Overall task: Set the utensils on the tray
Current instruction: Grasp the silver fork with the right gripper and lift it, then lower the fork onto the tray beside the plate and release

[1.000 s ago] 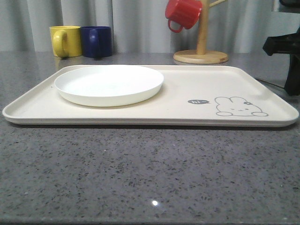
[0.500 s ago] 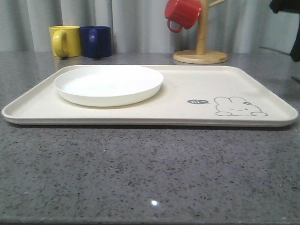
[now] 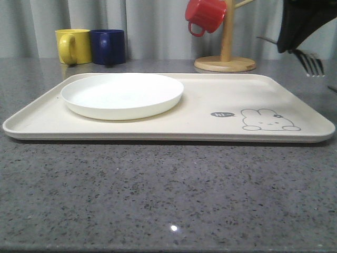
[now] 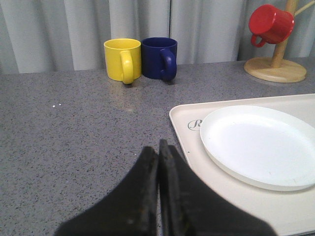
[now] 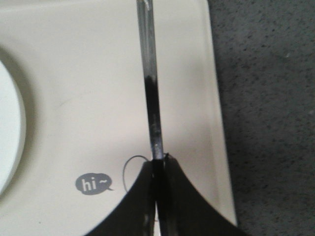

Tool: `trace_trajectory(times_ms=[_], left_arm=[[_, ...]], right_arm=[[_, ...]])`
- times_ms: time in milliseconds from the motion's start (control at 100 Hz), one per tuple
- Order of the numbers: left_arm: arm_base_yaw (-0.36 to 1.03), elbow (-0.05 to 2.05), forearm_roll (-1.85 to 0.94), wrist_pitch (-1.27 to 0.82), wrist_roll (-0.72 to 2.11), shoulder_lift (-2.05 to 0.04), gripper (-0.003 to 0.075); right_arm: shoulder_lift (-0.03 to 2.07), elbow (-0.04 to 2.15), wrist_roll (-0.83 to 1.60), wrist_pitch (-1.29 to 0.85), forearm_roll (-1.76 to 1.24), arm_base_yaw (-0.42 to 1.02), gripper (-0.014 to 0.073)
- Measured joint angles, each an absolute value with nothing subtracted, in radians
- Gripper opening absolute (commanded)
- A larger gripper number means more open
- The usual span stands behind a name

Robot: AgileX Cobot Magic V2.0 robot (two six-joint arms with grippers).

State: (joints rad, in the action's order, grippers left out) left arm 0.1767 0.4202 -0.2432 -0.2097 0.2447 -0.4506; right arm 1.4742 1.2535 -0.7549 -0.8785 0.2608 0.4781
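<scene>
The cream tray (image 3: 158,135) lies across the middle of the table, with a grey bunny drawn at its right end. A white round plate (image 3: 122,95) sits on its left half. My right gripper (image 3: 288,45) hangs above the tray's far right corner, shut on a steel fork (image 3: 312,62) whose tines point right and down. In the right wrist view, the right gripper (image 5: 158,164) pinches the fork's handle (image 5: 149,73) above the tray (image 5: 88,98). My left gripper (image 4: 158,147) is shut and empty, over the bare table beside the tray's (image 4: 182,123) left edge.
A yellow mug (image 3: 73,46) and a blue mug (image 3: 108,46) stand at the back left. A red mug (image 3: 205,15) hangs on a wooden stand (image 3: 225,63) behind the tray. The grey table (image 3: 168,195) lies open in front.
My right arm rose from beside the tray's right end and swung in at the upper right. The fork in its grip has come into view.
</scene>
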Motion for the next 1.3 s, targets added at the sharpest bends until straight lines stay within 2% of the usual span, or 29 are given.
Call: trace_trajectory(times_ms=[180, 590, 1300], left_arm=[[0.177, 0.42, -0.243, -0.21, 0.245, -0.451, -0.0018], [0.177, 0.42, -0.243, -0.21, 0.245, -0.451, -0.0018], [0.177, 0.42, -0.243, -0.21, 0.245, -0.451, -0.0018]], right_arm=[[1.561, 1.265, -0.844, -0.847, 0.282, 0.535, 0.0003], [1.742, 1.413, -0.862, -0.837, 0.287, 0.576, 0.0003], [1.806, 1.425, -0.866, -0.799, 0.274, 0.585, 0.0006]])
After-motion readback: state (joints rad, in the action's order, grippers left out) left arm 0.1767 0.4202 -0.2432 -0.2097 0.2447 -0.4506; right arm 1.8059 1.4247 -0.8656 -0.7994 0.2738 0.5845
